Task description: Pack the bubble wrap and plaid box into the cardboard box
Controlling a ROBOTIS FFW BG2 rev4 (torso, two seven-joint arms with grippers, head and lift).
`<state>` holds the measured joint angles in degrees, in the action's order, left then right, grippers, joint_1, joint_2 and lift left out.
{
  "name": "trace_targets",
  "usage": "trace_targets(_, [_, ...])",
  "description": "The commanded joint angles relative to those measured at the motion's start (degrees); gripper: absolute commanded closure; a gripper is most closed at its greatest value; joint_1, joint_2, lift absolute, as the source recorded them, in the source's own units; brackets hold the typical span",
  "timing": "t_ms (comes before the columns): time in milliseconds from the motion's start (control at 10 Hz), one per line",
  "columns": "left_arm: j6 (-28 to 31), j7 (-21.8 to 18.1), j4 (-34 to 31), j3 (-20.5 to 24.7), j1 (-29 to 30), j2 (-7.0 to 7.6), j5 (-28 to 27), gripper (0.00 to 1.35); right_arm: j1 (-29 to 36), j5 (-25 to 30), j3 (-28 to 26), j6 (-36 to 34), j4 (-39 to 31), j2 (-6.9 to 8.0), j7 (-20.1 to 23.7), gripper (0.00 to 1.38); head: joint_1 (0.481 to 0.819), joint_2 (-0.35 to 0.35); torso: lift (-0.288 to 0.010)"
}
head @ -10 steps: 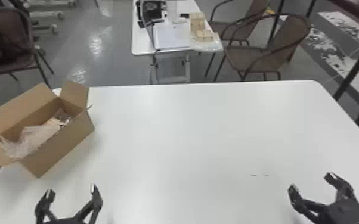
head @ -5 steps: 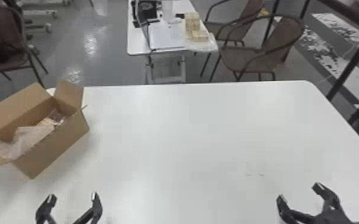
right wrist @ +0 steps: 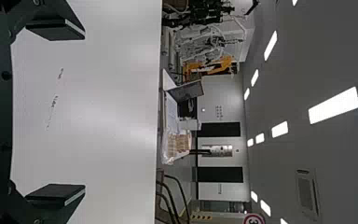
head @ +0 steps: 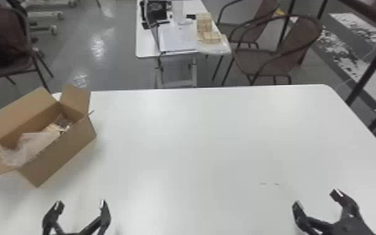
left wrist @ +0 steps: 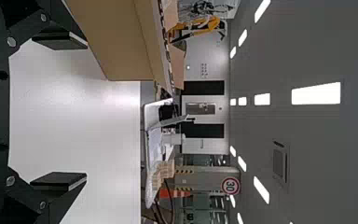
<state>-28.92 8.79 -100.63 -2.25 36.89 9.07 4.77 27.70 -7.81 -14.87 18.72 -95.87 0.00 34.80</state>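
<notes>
In the head view my left gripper (head: pixel 80 204) stands open at the table's front left, with the cardboard box (head: pixel 61 156) farther back and to its left. Bubble wrap (head: pixel 29 145) lies inside the box, part of it draped towards the near left flap. Behind it in the box sits a light patterned item (head: pixel 53 127), perhaps the plaid box. My right gripper (head: pixel 317 197) is open over the front right of the table. The left wrist view has the left gripper (left wrist: pixel 81 112) with nothing between its fingers; likewise the right gripper (right wrist: pixel 81 114) in the right wrist view.
The white table (head: pixel 215 134) spreads out between and beyond the grippers. The box's flaps stand open at the table's left edge. Behind are a second table (head: pixel 146 47) with papers and wooden blocks, and chairs (head: pixel 274 59).
The right gripper has shifted slightly left and lower in the head view, and the whole scene has slid a little left. The left gripper stays nearly in place, and both remain open.
</notes>
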Motion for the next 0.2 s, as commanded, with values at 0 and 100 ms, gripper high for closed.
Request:
trace_targets(0, [0.01, -0.27, 0.26, -0.04, -0.15, -0.02, 0.41, 0.29, -0.19, -0.62, 0.02, 0.0, 0.42, 0.05, 0.01, 0.14, 0.695, 0.014, -0.122])
trace_targets(100, [0.01, -0.44, 0.26, -0.04, -0.15, -0.02, 0.5, 0.29, -0.19, -1.06, 0.02, 0.0, 0.77, 0.05, 0.01, 0.14, 0.695, 0.013, -0.122])
